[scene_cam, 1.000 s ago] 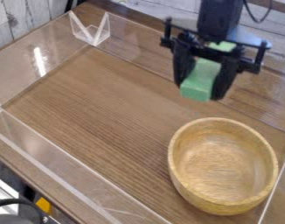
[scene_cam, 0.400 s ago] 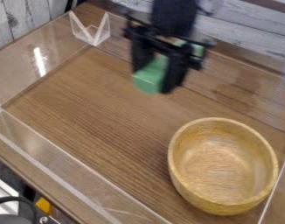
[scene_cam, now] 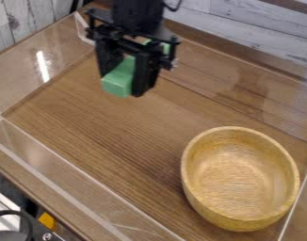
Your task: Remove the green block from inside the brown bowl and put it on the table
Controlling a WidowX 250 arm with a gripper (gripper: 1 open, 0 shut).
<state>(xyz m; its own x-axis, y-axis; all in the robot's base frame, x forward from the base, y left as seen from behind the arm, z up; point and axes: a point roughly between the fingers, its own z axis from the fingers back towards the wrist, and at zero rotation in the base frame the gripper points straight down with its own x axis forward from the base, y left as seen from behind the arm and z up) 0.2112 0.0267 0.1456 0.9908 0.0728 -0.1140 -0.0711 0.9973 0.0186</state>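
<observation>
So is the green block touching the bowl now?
Apart: the camera view shows the block up in the fingers, with bare table visible between it and the bowl.

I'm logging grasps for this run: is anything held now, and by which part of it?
The green block, held near its upper end by the tool.

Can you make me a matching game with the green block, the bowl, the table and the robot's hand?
Things:
1. green block
2. bowl
3. table
4. hand

Clues:
A. brown, with lines like wood
B. black, closed on something
C. round and tan, nothing inside
D. held up by the robot

Right pairs: 1-D, 2-C, 3-A, 4-B
</observation>
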